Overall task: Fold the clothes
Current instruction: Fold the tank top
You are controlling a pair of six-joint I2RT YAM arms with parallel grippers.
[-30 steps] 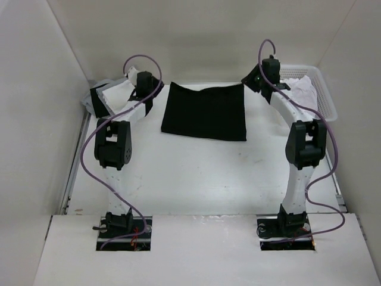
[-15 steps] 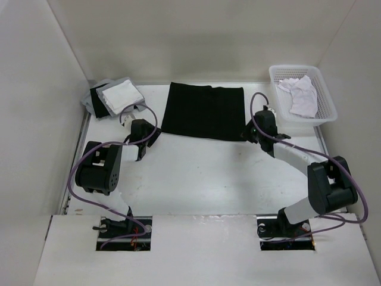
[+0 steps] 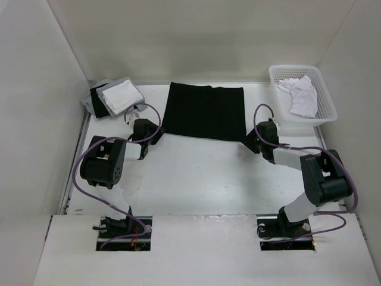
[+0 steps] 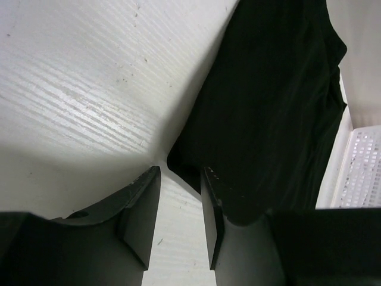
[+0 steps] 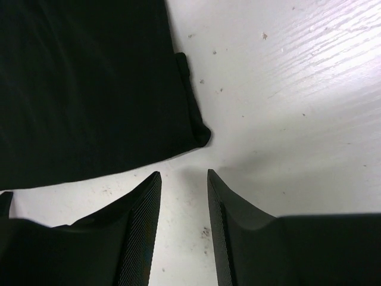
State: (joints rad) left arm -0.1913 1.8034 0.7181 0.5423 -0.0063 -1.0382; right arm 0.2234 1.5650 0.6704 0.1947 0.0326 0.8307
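Bench [image 3: 196, 179] is taking up the middle of the top view, with white walls rising on three sides.

Black top [image 3: 205, 111] is lying flat in the upper centre of the frame, close to the back wall. It is showing as a rough rectangle, with its lower edge facing the arms.

Basket [image 3: 329, 104] is sitting in the upper right corner and is holding a crumpled white garment [image 3: 302, 95].

Stack of cloths [image 3: 116, 96] is resting in the upper left corner, well apart from the top.

Left gripper [image 4: 180, 173] is sitting low at the top's lower-left corner. Its jaws are standing apart with bare bench showing between them, and the fabric corner is lying just ahead of the gap.

Right gripper [image 5: 183, 174] is sitting low at the lower-right corner. Its jaws are likewise standing apart and gripping nothing, with the corner just ahead of them.
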